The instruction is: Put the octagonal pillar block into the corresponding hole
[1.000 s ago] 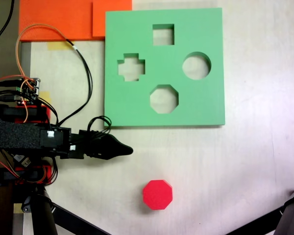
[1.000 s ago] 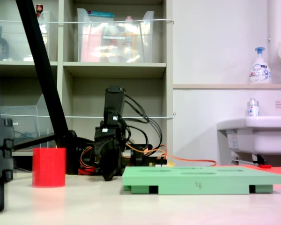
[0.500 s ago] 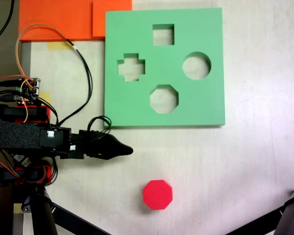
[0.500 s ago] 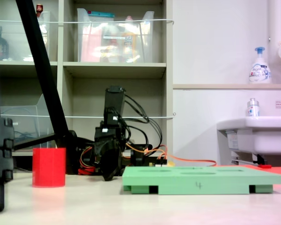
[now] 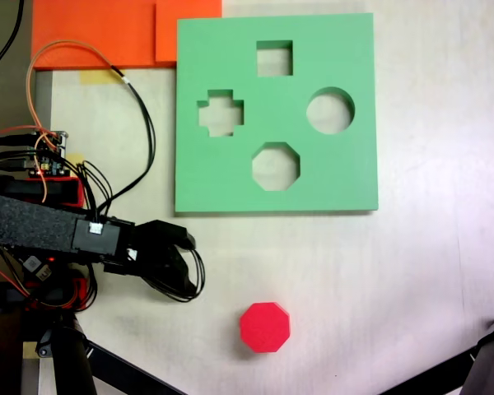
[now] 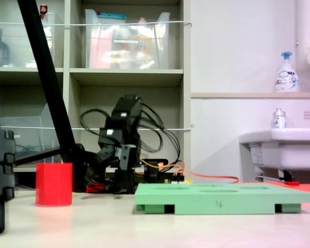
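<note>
The octagonal pillar block (image 5: 264, 327) is bright red and stands upright on the pale table, alone, in the lower middle of the first exterior view. In the second exterior view the block (image 6: 53, 184) stands at the left. The green foam board (image 5: 346, 164) lies flat farther up, and its eight-sided hole (image 5: 276, 166) is empty. My gripper (image 5: 179, 262) hangs left of the block and below the board's lower left corner, touching neither. Its jaws look spread, with nothing between them. In the second exterior view the gripper (image 6: 111, 173) points down between block and board (image 6: 222, 199).
Orange foam sheets (image 5: 99, 33) lie at the top left, touching the board. Loose cables (image 5: 140, 123) loop over the table left of the board. Black tripod legs (image 5: 66, 354) stand at the lower corners. The board also has square, cross-shaped and round cutouts. A sink (image 6: 279, 144) stands at the second exterior view's right.
The arm has lifted and its wrist has turned downward. The gripper tip drew back toward the first exterior view's left, and the shut jaws now look spread. Block and board have not moved.
</note>
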